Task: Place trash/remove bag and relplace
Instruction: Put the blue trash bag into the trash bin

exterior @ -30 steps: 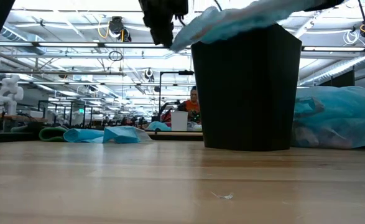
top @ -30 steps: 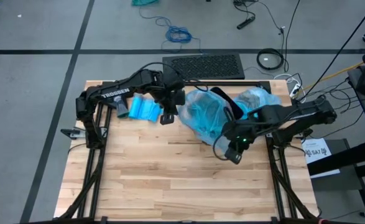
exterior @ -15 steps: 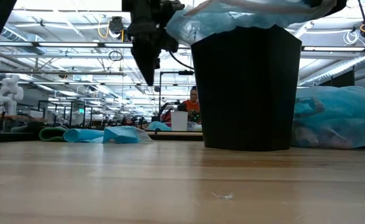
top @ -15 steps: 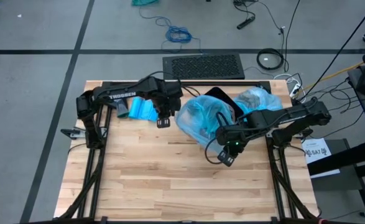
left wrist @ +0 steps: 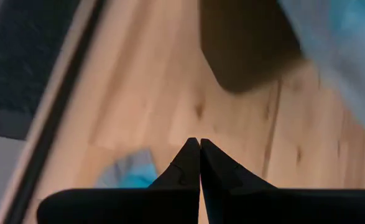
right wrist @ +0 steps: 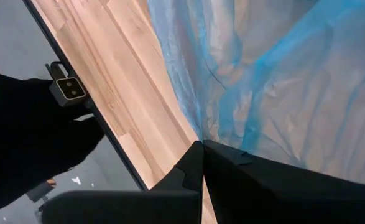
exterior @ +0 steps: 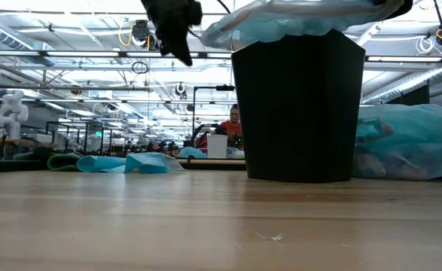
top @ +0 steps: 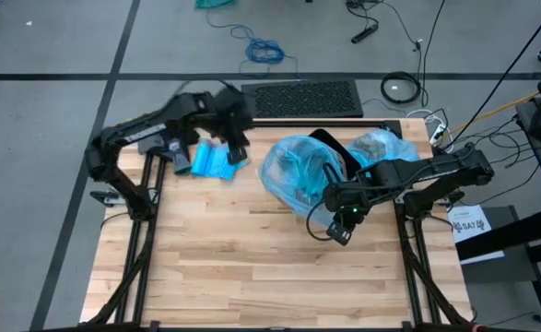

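Trash bag [top: 293, 171], crinkly blue film, we see pinched in the closed right gripper [right wrist: 202, 144]; left gripper [left wrist: 199, 142] closed, empty.

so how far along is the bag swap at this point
Looks done: a filled blue bag lies on the table to the right of the black bin, and a fresh blue liner drapes over the bin's top. In hand: the right gripper is shut on the liner's edge; the left gripper is shut and empty near the spare bags. Left: probably seating the liner around the rim.
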Robot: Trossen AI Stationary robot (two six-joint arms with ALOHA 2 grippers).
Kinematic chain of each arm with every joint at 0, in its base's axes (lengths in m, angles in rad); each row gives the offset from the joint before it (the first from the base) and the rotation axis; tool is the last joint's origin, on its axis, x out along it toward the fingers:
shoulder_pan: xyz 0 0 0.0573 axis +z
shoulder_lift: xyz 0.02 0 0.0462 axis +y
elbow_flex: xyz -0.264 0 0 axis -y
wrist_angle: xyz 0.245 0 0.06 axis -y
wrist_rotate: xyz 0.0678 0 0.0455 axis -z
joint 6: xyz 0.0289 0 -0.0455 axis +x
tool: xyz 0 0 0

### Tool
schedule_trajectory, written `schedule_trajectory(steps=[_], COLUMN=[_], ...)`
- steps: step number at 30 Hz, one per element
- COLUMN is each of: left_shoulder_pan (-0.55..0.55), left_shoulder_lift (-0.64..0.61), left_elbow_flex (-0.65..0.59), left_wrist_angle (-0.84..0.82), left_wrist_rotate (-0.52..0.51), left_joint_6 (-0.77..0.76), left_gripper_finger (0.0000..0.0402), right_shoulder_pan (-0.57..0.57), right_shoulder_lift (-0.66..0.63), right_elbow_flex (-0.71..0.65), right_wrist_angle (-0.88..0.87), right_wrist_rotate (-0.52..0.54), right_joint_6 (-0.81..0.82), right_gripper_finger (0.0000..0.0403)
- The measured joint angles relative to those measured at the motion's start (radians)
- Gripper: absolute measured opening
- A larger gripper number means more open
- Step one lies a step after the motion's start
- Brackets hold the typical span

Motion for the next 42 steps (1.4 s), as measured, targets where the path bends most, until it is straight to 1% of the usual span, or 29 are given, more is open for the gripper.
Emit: schedule_trajectory(steps=[4, 8, 11, 15, 17, 20, 22, 23, 26, 27, 30, 32, 35, 38, 42], left_shoulder_pan=[0.015, 0.012, 0.0, -0.051, -0.092, -0.188, -0.283, -0.338, -0.516, -0.573, -0.69, -0.732, -0.748, -0.725, -0.679], left_shoulder_lift=[-0.059, -0.115, -0.149, -0.186, -0.214, -0.26, -0.291, -0.301, -0.32, -0.321, -0.321, -0.315, -0.289, -0.273, -0.262], left_elbow_flex=[0.0, 0.0, 0.001, 0.0, 0.0, 0.0, -0.01, -0.022, -0.071, -0.092, -0.146, -0.171, -0.178, -0.179, -0.179], left_wrist_angle=[0.094, 0.174, 0.177, 0.171, 0.174, 0.174, 0.179, 0.178, 0.179, 0.182, 0.226, 0.273, 0.312, 0.346, 0.34], left_wrist_rotate=[-0.007, -0.008, -0.014, -0.014, -0.031, -0.133, -0.221, -0.277, -0.498, -0.556, -0.679, -0.715, -0.718, -0.718, -0.718], left_joint_6=[-0.054, -0.13, -0.188, -0.282, -0.329, -0.387, -0.429, -0.452, -0.533, -0.557, -0.612, -0.628, -0.626, -0.596, -0.488], left_gripper_finger=[0.0002, 0.0002, 0.0002, 0.0002, 0.0002, 0.0002, 0.0002, 0.0002, 0.0002, 0.0002, 0.0002, 0.0002, 0.0002, 0.0002, 0.0002], right_shoulder_pan=[-0.014, -0.025, -0.027, -0.027, -0.027, -0.027, -0.026, -0.022, -0.012, -0.007, 0.01, 0.021, 0.033, 0.034, 0.033], right_shoulder_lift=[-0.005, -0.018, -0.036, -0.058, -0.065, -0.068, -0.068, -0.068, -0.068, -0.068, -0.068, -0.068, -0.074, -0.09, -0.115], right_elbow_flex=[0.0, 0.0, 0.0, 0.0, 0.0, 0.0, 0.0, 0.0, 0.0, 0.0, 0.0, 0.0, 0.0, 0.0, 0.0], right_wrist_angle=[-0.018, -0.036, -0.037, -0.047, -0.054, -0.067, -0.085, -0.09, -0.091, -0.09, -0.09, -0.087, -0.056, -0.01, 0.02], right_wrist_rotate=[-0.003, 0.002, 0.06, 0.15, 0.153, 0.15, 0.15, 0.15, 0.15, 0.15, 0.149, 0.149, 0.145, 0.14, 0.148], right_joint_6=[-0.029, -0.118, -0.171, -0.199, -0.212, -0.221, -0.223, -0.226, -0.232, -0.234, -0.236, -0.235, -0.203, -0.178, -0.165], right_gripper_finger=[0.0, 0.0, 0.0, 0.0, 0.0002, 0.002, 0.0039, 0.0051, 0.0089, 0.0103, 0.0139, 0.0159, 0.0182, 0.0191, 0.0189])
